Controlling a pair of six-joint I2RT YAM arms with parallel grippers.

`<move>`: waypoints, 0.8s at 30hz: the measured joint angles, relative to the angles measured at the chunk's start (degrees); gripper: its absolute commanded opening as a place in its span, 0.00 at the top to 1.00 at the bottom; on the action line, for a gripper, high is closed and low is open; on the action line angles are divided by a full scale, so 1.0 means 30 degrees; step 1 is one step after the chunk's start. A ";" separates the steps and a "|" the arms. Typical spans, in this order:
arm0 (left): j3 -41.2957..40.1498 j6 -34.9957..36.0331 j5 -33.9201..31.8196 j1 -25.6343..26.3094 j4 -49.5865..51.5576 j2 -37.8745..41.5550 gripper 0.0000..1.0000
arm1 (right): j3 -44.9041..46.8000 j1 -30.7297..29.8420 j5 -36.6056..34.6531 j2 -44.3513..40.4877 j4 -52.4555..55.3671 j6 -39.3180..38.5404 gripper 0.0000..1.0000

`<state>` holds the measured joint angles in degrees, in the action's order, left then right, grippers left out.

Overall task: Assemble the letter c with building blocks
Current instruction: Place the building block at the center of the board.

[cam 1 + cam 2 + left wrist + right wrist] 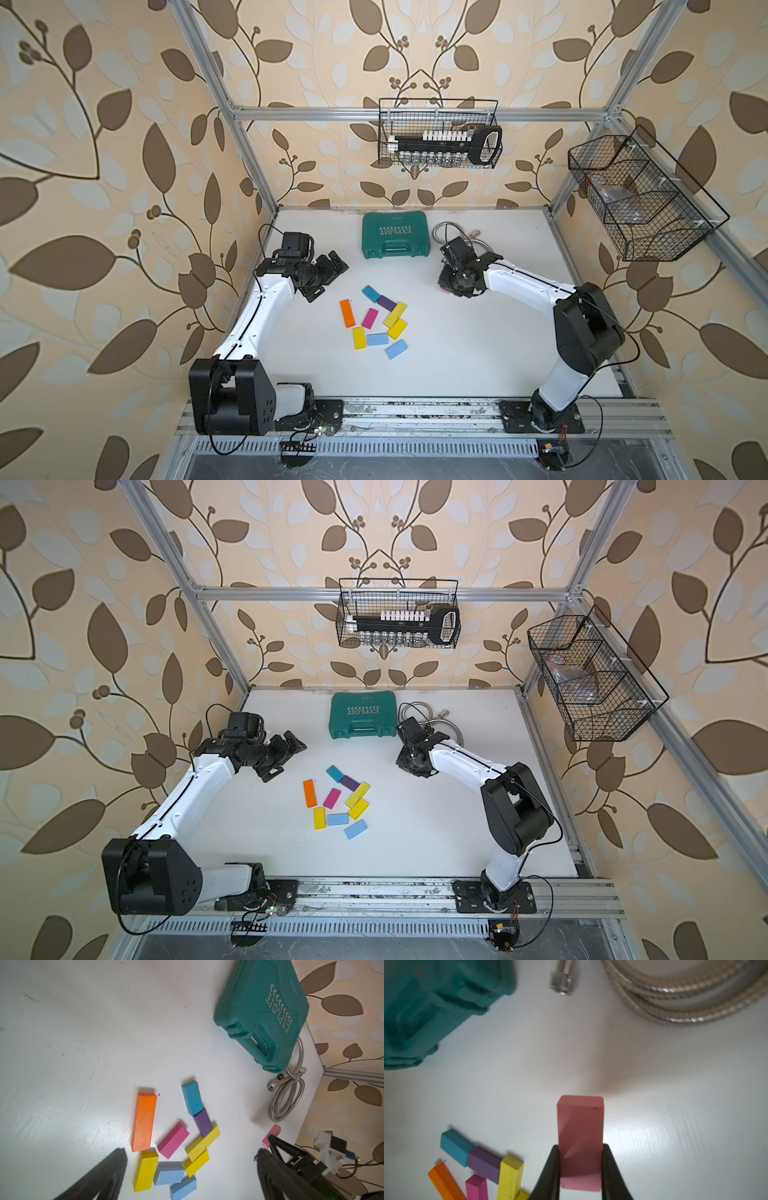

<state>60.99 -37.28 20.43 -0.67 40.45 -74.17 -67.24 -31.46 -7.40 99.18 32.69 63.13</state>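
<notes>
While the right gripper [580, 1147] is clamping the pink block [580, 1122], lower centre of its wrist view, the other building blocks [369, 318] are lying jumbled mid-frame in both top views. No C is forming; the left gripper [326, 278] is hanging open.

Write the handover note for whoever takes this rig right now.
Grippers: left gripper open and empty beside the cluster; right gripper shut on the pink block, apart from the rest, near the metal hose.
Blocks: nine other blocks lie in a loose cluster mid-table, several touching.
Done: pink block gripped; no clear C yet.
Left: place it and arrange the others into the C.
</notes>
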 measured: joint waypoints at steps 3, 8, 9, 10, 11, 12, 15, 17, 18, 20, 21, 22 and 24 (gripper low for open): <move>0.0000 -0.0219 0.0117 0.0007 -0.0007 0.0000 0.01 | 0.0838 -0.0605 -0.0670 0.0102 0.0160 0.4029 0.98; 0.0000 -0.0306 0.0138 0.0117 -0.0015 0.0000 0.01 | 0.0481 -0.1690 -0.1392 0.0794 0.0306 0.8757 0.94; 0.0000 -0.0335 0.0138 0.0117 -0.0007 0.0000 0.01 | 0.0284 -0.1836 -0.1384 0.1071 0.0299 0.9537 0.93; 0.0000 -0.0350 0.0138 0.0117 -0.0015 0.0000 0.01 | 0.0146 -0.1909 -0.1362 0.1311 0.0255 1.0083 0.91; 0.0000 -0.0364 0.0138 0.0124 -0.0015 0.0000 0.01 | 0.0051 -0.1938 -0.1282 0.1632 0.0109 1.0783 0.91; 0.0000 -0.0386 0.0138 0.0124 -0.0015 0.0000 0.01 | 0.0029 -0.1938 -0.1209 0.1923 0.0022 1.1351 0.90; -0.0036 -0.0437 0.0131 0.0124 -0.0022 0.0000 0.01 | -0.0007 -0.1996 -0.1173 0.2433 -0.0270 1.2553 0.74; -0.0073 -0.0488 0.0138 0.0124 -0.0022 -0.0015 0.01 | -0.0007 -0.2025 -0.1137 0.2455 -0.0532 1.3187 0.44; -0.0080 -0.0503 0.0131 0.0124 -0.0015 -0.0029 0.01 | -0.0007 -0.2033 -0.1035 0.2506 -0.0612 1.3282 0.32; -0.0087 -0.0532 0.0131 0.0124 -0.0022 -0.0058 0.01 | -0.0138 -0.2047 -0.0969 0.2521 -0.0867 1.3355 0.21; -0.0087 -0.0554 0.0138 0.0131 -0.0022 -0.0066 0.01 | -0.0226 -0.2055 -0.0889 0.2499 -0.0976 1.3180 0.19; -0.0087 -0.0554 0.0131 0.0131 -0.0029 -0.0073 0.01 | -0.0277 -0.2069 -0.0816 0.2477 -0.0991 1.2917 0.18; -0.0087 -0.0546 0.0131 0.0168 -0.0029 -0.0080 0.01 | -0.0372 -0.2098 -0.0663 0.2382 -0.0721 1.1759 0.15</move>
<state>60.73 -38.92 20.82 -0.16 40.36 -74.41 -68.36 -37.76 -9.39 106.32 30.52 98.41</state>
